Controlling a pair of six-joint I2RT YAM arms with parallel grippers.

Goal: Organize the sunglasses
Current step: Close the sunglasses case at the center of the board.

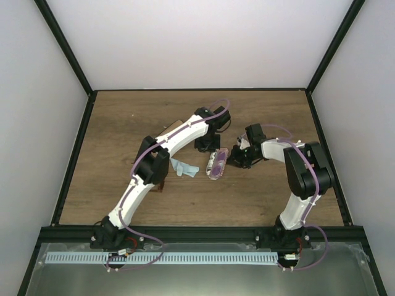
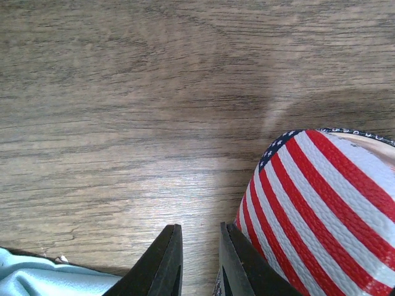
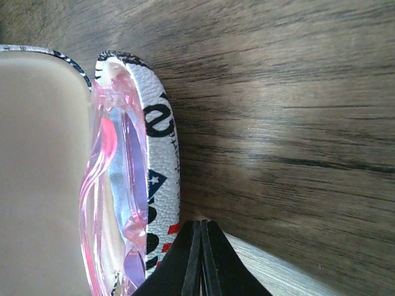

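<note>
Beside the striped case [image 2: 321, 203] of sunglasses [image 3: 117, 185], right gripper [image 3: 200, 225] closed, left gripper [image 2: 200, 228] barely ajar, both empty, blue cloth [image 1: 185, 168] near

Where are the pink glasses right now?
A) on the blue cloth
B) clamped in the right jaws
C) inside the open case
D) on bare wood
C: the right wrist view shows the glasses lying inside the printed rim of the open case, not on cloth or bare wood.
</note>
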